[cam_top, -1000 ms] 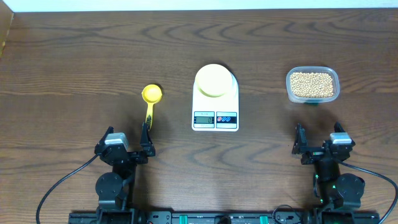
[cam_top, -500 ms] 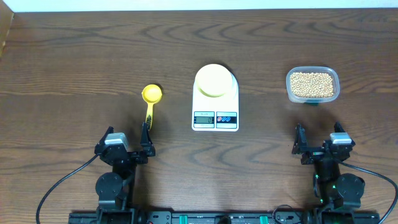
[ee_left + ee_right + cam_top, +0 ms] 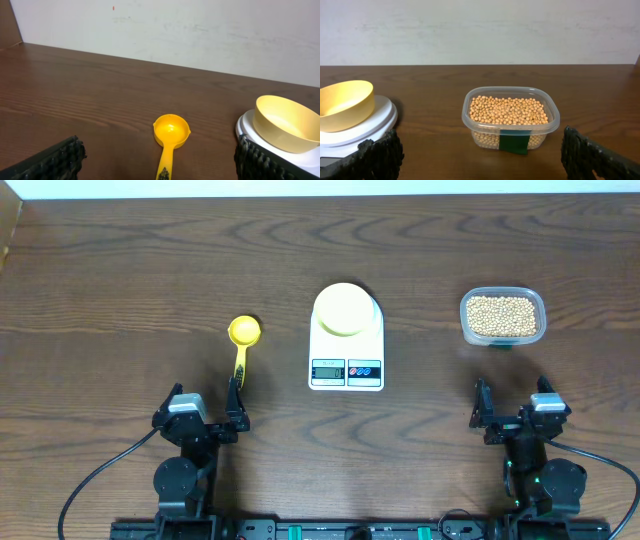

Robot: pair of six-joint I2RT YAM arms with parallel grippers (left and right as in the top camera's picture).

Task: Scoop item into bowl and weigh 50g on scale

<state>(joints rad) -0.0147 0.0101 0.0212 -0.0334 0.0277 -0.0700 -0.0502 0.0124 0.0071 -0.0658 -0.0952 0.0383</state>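
The left jaws and the right jaws are spread wide and empty, toward the near edge of the desk (image 3: 100, 300). The scoop (image 3: 243, 345) is laid handle toward the left jaws, cup away. The bowl (image 3: 343, 308) is set on the scale (image 3: 347, 370), whose display is seen only overhead. Beans (image 3: 509, 109) are heaped in the tub (image 3: 540, 135) to the right, with bare desk between.

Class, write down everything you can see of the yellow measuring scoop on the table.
The scoop is bright yellow, glossy and plastic-looking. It has a small round cup, empty, and a long straight handle with a dark marking on it. It lies flat on the brown wooden table, cup open upward toward the far edge, handle toward the near edge. It sits left of the scale, apart from it.
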